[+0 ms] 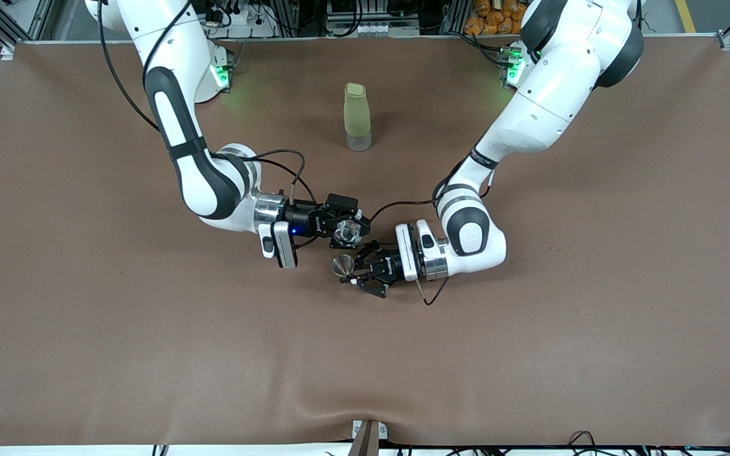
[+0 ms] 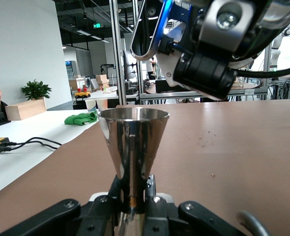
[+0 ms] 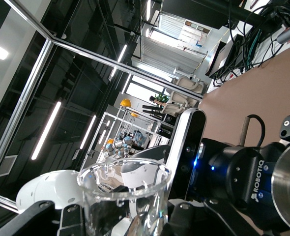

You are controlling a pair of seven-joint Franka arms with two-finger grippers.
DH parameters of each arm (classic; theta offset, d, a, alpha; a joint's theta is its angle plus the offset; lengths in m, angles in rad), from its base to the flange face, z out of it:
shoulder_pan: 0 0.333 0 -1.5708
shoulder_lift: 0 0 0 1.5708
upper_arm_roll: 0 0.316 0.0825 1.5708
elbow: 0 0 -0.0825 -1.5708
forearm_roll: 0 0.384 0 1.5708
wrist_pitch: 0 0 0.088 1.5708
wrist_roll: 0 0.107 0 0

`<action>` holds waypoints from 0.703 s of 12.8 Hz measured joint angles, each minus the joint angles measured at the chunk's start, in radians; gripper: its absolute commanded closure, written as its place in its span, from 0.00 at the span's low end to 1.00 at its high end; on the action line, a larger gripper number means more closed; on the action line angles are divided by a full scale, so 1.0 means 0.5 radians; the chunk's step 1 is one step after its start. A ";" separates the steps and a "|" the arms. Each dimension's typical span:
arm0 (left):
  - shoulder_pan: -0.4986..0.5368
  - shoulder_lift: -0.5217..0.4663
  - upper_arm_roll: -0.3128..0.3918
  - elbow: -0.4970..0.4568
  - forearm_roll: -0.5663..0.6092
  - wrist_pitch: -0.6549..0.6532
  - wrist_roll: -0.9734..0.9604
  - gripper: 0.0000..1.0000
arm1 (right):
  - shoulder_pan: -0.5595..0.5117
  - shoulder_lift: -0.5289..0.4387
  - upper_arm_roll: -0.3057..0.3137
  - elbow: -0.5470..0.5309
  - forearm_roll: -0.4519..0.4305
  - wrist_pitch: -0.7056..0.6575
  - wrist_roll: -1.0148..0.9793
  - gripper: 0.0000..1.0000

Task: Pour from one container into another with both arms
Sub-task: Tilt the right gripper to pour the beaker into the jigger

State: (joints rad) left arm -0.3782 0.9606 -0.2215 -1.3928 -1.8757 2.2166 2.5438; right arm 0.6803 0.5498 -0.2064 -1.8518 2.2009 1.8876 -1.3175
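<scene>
Two arms meet over the middle of the brown table [image 1: 86,354], and we find both loaded. The right gripper [image 1: 347,229] comes in from the right arm's end — its jaws clamped on a clear glass cup [image 1: 344,235], which the right wrist view shows tilted, rim open [image 3: 123,179]. The left gripper [image 1: 357,270] sits just beside it, over the table a little nearer the front camera, jaws closed on the narrow waist of a steel jigger [image 1: 342,265]; in the left wrist view the jigger [image 2: 133,147] stands upright with its cone mouth up, fingers [image 2: 154,204] pinching it low. Cup and jigger are close, the cup's rim near the jigger's mouth; we cannot tell whether they touch. A tall pale-green bottle [image 1: 357,116] stands alone, farther from the front camera and well apart from both grippers. Around the pair the cloth lies bare out to every edge — wide room on all sides.
</scene>
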 measured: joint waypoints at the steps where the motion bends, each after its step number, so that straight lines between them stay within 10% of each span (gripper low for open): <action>1: 0.006 0.000 0.000 -0.007 0.000 -0.016 0.011 1.00 | -0.003 -0.001 -0.001 0.000 0.000 0.000 0.038 1.00; 9: 0.028 0.003 0.000 -0.036 0.000 -0.041 0.023 1.00 | -0.009 -0.003 -0.002 0.020 0.000 0.000 0.348 1.00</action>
State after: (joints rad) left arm -0.3641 0.9618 -0.2214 -1.4111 -1.8757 2.1959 2.5554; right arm 0.6760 0.5484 -0.2073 -1.8415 2.2009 1.8876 -1.1436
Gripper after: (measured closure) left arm 0.789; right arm 0.841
